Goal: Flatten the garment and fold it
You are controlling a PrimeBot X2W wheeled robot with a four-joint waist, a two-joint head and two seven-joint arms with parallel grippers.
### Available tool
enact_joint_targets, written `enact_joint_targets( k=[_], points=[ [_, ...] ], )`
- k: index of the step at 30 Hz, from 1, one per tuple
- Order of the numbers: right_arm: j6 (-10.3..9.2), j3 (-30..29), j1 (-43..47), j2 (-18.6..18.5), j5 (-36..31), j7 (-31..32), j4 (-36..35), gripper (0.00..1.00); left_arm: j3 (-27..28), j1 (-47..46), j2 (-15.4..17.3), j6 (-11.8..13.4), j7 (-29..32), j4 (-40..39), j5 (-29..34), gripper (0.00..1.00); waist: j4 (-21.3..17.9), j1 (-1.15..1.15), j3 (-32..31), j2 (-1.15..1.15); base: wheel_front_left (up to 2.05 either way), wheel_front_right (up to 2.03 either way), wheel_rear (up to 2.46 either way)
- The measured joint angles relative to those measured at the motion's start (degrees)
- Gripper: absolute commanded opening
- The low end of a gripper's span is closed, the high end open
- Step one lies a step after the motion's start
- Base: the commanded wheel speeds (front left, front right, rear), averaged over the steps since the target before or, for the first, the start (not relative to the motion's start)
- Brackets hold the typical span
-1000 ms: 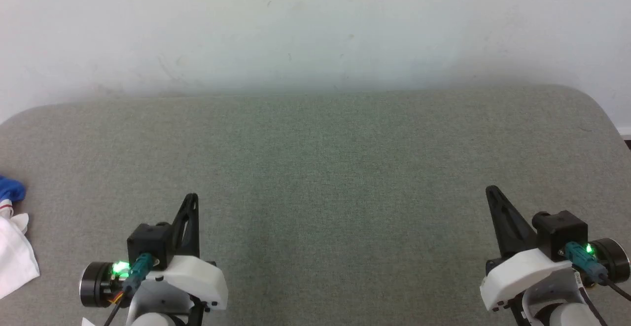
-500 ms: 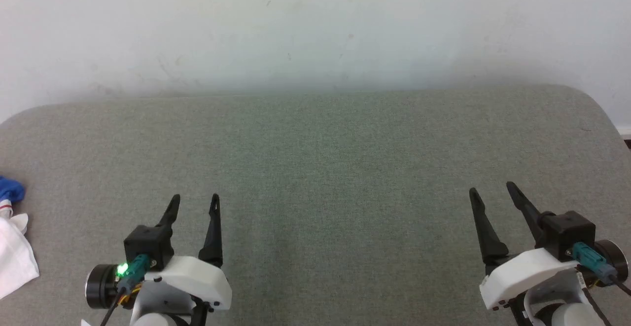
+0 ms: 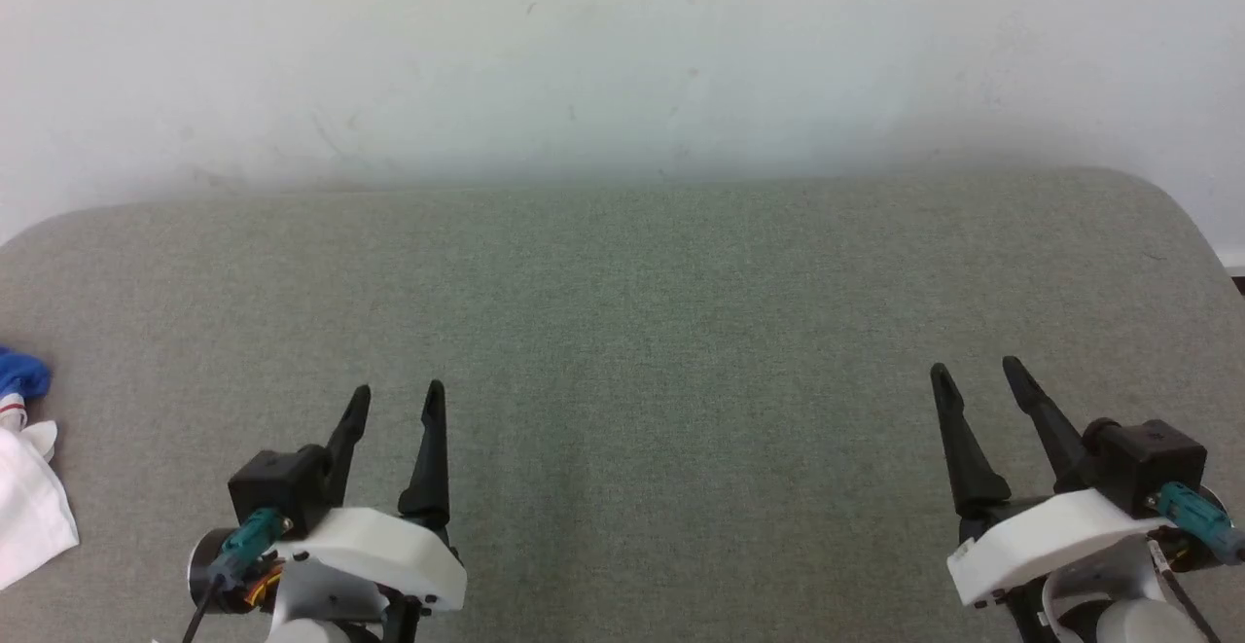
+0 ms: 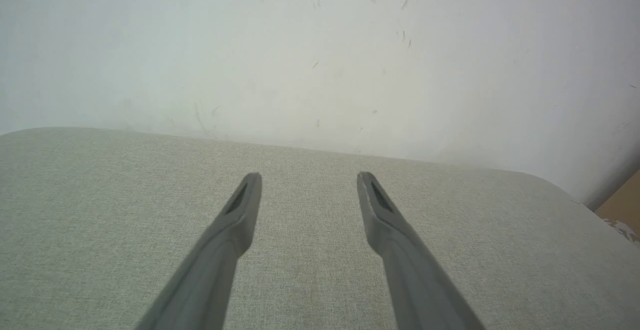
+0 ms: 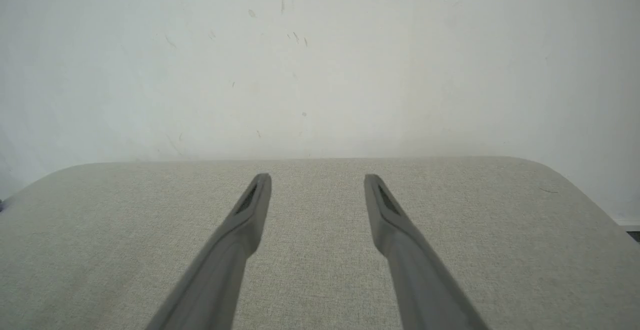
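our left pincer (image 3: 399, 388) and right pincer (image 3: 975, 367) both stand wide, long dark fingers apart with nothing between them, over the grey-green fabric-covered table (image 3: 622, 293). the royal-blue and white cloth garment (image 3: 24, 468) lies crumpled on the table at our far left, well apart from the left pincer. beyond the table rises a scuffed white wall (image 3: 622, 59).

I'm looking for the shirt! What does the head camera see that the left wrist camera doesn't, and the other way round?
Head view's extras: the garment, bunched blue and white at the left edge of the table, and the right claw, open over bare fabric. Left wrist view's extra: a tan patch past the table's corner; I cannot tell what it is. Shared: the left claw, open and holding nothing, the grey-green table and the white wall.
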Motion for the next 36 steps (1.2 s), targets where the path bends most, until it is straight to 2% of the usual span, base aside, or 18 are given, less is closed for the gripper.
enact_joint_targets(
  k=[19,36],
  points=[
    [0.00,-1.70,0.82,0.00,-0.30,-2.30,-0.05,1.00,0.74,-0.02,-0.01,-0.85,-2.26,0.65,2.33,1.00,1.62,0.00,-0.67,0.00,0.00,0.00,0.00],
    [0.00,-1.82,1.15,0.01,-1.12,-4.16,-0.11,1.00,2.49,-0.11,-0.03,-0.15,-4.38,0.87,2.85,1.00,8.91,0.00,-0.44,0.00,0.00,0.00,0.00]
  ],
)
